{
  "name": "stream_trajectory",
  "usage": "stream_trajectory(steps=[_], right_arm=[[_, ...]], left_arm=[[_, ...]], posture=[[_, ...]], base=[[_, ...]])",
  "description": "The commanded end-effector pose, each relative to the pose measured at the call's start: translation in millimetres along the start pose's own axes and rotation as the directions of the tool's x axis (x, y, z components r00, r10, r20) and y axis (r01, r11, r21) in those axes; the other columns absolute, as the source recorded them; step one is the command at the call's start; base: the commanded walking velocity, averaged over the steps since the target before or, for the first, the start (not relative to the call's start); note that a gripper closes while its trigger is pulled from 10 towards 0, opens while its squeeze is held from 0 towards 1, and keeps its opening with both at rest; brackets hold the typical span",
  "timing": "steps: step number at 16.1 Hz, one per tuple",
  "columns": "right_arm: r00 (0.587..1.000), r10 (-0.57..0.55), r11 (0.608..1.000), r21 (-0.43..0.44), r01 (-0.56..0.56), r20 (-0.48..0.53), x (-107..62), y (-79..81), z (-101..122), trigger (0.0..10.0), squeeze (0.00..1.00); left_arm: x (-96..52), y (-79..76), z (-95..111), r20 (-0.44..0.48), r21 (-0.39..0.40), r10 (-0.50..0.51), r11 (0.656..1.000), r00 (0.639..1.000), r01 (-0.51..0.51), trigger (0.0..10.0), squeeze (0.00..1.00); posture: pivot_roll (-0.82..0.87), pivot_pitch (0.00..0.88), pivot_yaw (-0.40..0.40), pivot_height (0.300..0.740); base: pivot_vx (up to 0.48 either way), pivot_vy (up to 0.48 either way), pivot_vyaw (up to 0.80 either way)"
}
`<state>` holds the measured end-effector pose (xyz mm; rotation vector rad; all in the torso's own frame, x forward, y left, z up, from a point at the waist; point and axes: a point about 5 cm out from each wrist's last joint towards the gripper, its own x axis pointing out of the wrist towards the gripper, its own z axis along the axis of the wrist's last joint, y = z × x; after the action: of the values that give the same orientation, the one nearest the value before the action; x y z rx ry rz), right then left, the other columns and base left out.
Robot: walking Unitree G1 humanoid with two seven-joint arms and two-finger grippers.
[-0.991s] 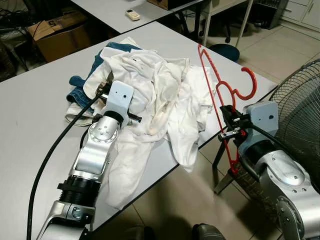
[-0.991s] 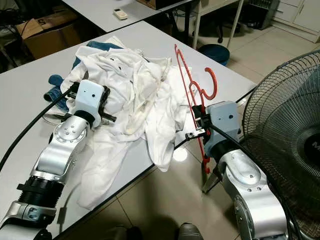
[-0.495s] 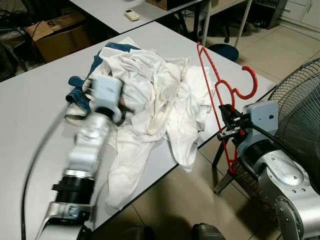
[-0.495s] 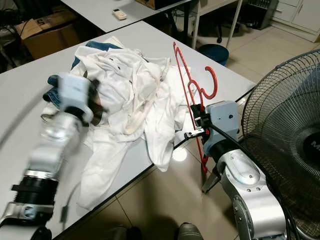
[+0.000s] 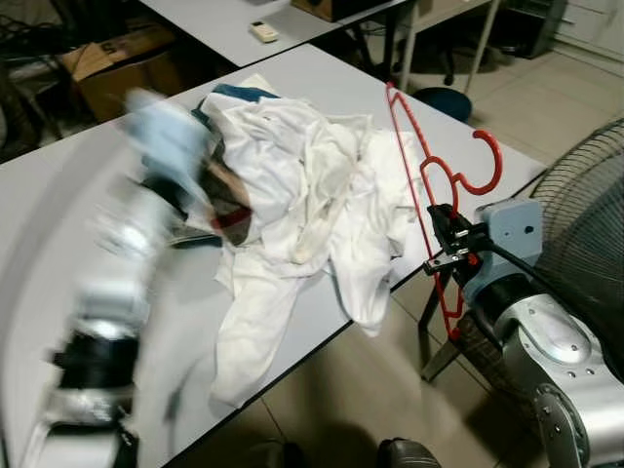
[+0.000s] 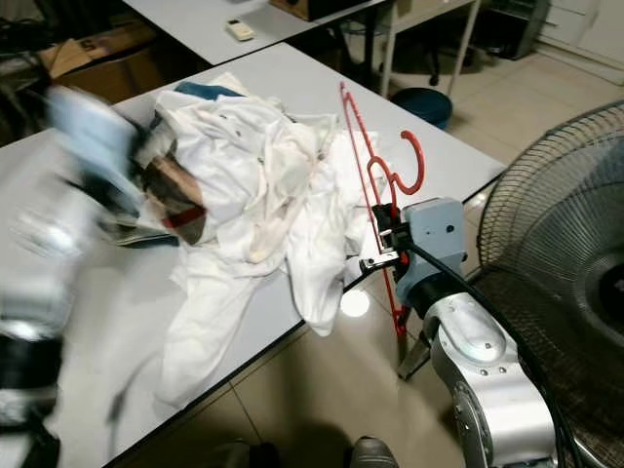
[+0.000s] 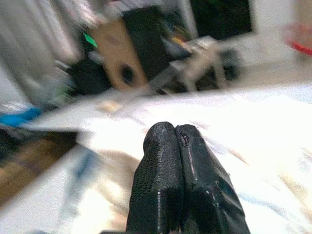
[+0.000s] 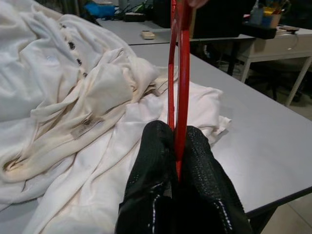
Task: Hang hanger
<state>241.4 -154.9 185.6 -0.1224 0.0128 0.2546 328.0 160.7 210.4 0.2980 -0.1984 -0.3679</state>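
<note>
On my far left, my left arm (image 5: 117, 263) is a blur over the grey table (image 5: 58, 195), so its outline is hard to make out in the head views. The left wrist view is clearer about my left pincer (image 7: 181, 141): its two black fingers are pressed flat together with nothing between them, and pale cloth lies beneath.

Just right of that arm is the heap of white clothes (image 5: 312, 185), spread across the middle of the table, with one long piece trailing toward the near edge and another drooping over the right edge. A bit of blue denim (image 5: 234, 93) peeks out at the far side of the heap, and a brown and red patch of cloth (image 5: 229, 200) shows at its left side, beside the blurred arm. Beyond, on a second table farther off, lies a small remote (image 5: 263, 32).

Further right, at the right edge of the table, my right pincer (image 5: 444, 244) is clamped on the red hanger (image 5: 424, 185). I grip it low on its frame, and it stands upright, its hook curling to the right above my pincer. In the right wrist view the red bars rise straight out from between my fingertips (image 8: 195, 161), over the white cloth.

At the far right stands a floor fan (image 6: 565, 244), close beside my right arm.
</note>
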Motion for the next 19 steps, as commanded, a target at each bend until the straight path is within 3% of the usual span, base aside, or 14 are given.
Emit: stream_trajectory(steps=[1, 2, 4, 5, 10, 11, 15, 16, 17, 19], right_arm=[[1.000, 0.011, 1.000, -0.015, -0.011, 0.002, 1.2, 1.8, 0, 10.0, 0.00], [1.000, -0.002, 1.000, -0.025, 0.002, -0.007, 1.0, -0.6, -2, 10.0, 0.00], [1.000, -0.009, 1.000, -0.027, 0.009, -0.015, -0.5, -2.9, -3, 10.0, 0.00], [1.000, -0.003, 0.999, -0.035, 0.002, -0.019, -1.7, -2.1, -4, 10.0, 0.00], [1.000, -0.011, 0.998, -0.058, 0.010, -0.028, -4.9, -3.1, -4, 10.0, 0.00], [1.000, -0.011, 0.998, -0.059, 0.009, -0.025, -4.2, -3.3, -3, 10.0, 0.00], [1.000, -0.003, 0.997, -0.076, 0.001, -0.019, -1.6, -3.7, -2, 10.0, 0.00], [1.000, -0.003, 0.997, -0.075, 0.002, -0.017, -1.4, -3.1, -2, 10.0, 0.00], [1.000, -0.004, 0.997, -0.076, 0.003, -0.015, -1.5, -2.6, -2, 10.0, 0.00], [1.000, -0.007, 0.997, -0.077, 0.006, -0.015, -1.9, -2.4, -2, 10.0, 0.00]], left_arm=[[0.2, -1.9, 1, -0.008, 0.029, -0.013, 0.999, 1.000, 0.014, 10.0, 0.48], [0.6, -9.0, 0, -0.004, 0.028, -0.023, 0.999, 1.000, 0.023, 10.0, 1.00], [2.0, -20.5, -3, -0.006, 0.043, -0.058, 0.997, 0.998, 0.058, 10.0, 1.00], [3.1, -25.6, -10, -0.031, 0.089, -0.065, 0.994, 0.997, 0.067, 10.0, 1.00], [7.0, -27.3, -32, -0.143, 0.196, -0.031, 0.979, 0.989, 0.059, 10.0, 1.00], [7.9, -33.0, -45, -0.219, 0.213, -0.071, 0.970, 0.973, 0.118, 10.0, 0.00], [10.4, -29.6, -54, -0.239, 0.251, -0.016, 0.965, 0.971, 0.078, 9.8, 0.00], [11.3, -29.3, -54, -0.228, 0.241, -0.020, 0.968, 0.973, 0.076, 4.0, 0.00], [12.8, -28.9, -53, -0.222, 0.244, -0.019, 0.967, 0.975, 0.074, 0.0, 0.00], [14.3, -28.2, -53, -0.219, 0.248, -0.016, 0.966, 0.976, 0.071, 0.0, 0.00]], posture=[[-0.18, 0.081, 0.112, 0.740], [-0.18, 0.078, 0.110, 0.740], [-0.19, 0.079, 0.110, 0.740], [-0.20, 0.084, 0.112, 0.740], [-0.22, 0.078, 0.113, 0.740], [-0.22, 0.076, 0.108, 0.740], [-0.22, 0.067, 0.108, 0.740], [-0.22, 0.069, 0.114, 0.740], [-0.22, 0.072, 0.119, 0.740], [-0.22, 0.073, 0.122, 0.740]], base=[[0.000, 0.000, 0.00], [0.000, 0.000, 0.00], [0.000, 0.000, 0.00], [0.000, 0.000, 0.00], [0.000, 0.000, 0.00], [0.000, 0.000, 0.00], [0.000, 0.000, 0.00], [0.000, 0.000, 0.00], [0.000, 0.000, 0.00], [0.000, 0.000, 0.00]])
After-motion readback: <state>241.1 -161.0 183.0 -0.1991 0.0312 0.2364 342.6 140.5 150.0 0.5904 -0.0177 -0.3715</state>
